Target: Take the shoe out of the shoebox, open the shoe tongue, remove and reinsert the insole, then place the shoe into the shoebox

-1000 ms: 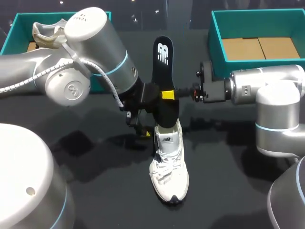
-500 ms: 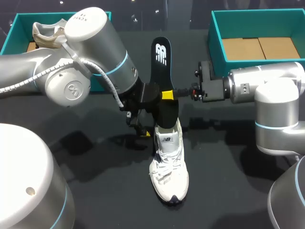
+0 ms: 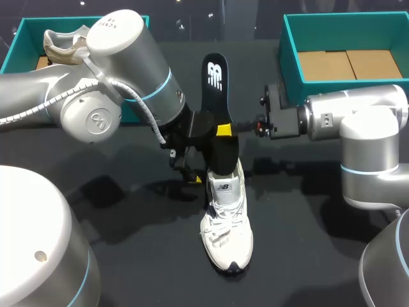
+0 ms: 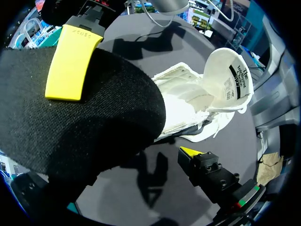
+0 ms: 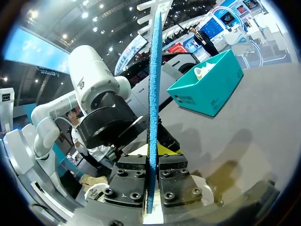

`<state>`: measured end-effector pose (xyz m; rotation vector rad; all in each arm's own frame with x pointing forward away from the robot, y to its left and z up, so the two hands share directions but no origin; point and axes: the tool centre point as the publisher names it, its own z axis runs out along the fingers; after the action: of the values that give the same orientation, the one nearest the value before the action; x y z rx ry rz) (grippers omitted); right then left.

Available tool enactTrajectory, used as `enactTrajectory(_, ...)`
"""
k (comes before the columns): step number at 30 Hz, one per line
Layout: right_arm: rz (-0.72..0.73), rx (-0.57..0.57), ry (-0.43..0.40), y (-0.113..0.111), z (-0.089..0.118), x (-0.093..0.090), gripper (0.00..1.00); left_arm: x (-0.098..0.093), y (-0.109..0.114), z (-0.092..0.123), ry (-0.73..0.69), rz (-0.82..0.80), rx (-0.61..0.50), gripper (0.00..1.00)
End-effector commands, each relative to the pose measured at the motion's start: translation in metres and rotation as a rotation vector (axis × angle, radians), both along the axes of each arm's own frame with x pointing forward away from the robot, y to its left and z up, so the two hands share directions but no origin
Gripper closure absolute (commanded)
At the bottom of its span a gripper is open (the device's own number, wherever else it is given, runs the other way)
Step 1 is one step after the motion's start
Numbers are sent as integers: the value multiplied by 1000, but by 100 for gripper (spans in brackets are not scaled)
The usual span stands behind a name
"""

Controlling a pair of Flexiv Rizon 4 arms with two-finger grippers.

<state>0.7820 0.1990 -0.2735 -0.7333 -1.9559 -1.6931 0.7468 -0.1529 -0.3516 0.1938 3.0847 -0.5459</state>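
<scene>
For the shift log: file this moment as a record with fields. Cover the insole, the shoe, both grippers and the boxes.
insole: black, upright over the shoe's heel end
right gripper: shut on the insole's edge
left gripper: open, beside the insole
shoe: white sneaker on the table, tongue lifted
right shoebox: teal, no shoe inside
left shoebox: teal, second shoe inside

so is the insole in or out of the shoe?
Out: insole stands upright above the shoe, clamped in the right gripper. Lower-end contact: cannot tell.
</scene>
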Motion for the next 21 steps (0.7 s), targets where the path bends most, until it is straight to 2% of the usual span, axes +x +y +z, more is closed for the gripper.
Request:
enactTrajectory(1,0,0,5,3,-3,0,100,0,-1,-1,-1,0,2,0)
enactTrajectory(21,-15,-14,51,-1,-10,-2,100,0,-1,-1,-1,0,2,0)
